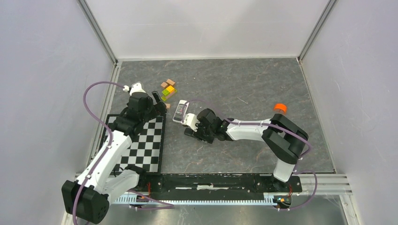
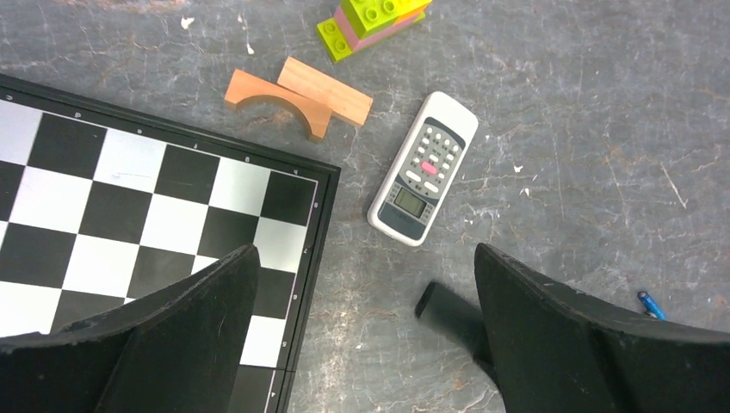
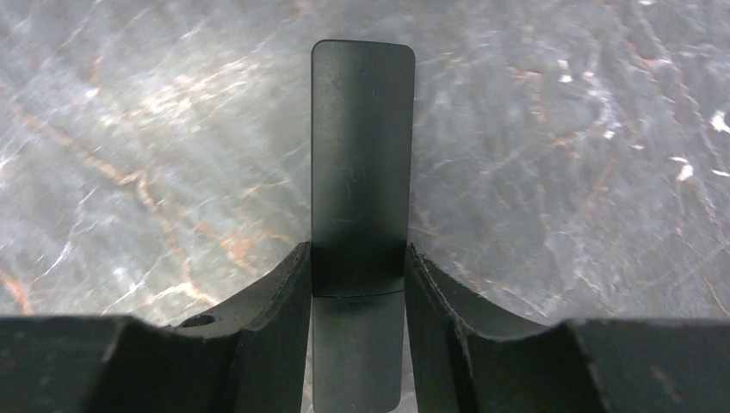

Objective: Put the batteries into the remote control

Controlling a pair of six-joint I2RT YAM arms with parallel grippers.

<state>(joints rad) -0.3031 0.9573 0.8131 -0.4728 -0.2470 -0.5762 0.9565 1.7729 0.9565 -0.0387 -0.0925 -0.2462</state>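
The left fingers point(image 2: 207, 327) are wide apart above the bench point(image 2: 559, 129). The remote point(image 2: 423, 168) lies face up near the board point(image 2: 129, 206). A blue battery point(image 2: 650, 305) lies well apart from it. The right fingers point(image 3: 267, 327) squeeze a black bar point(image 3: 361, 155).

Overhead camera looks down on the whole table point(image 1: 244, 93). The left wrist camera, nearer, shares the remote control point(image 1: 179, 111) point(image 2: 423, 168) with it. The right wrist camera sits closest.
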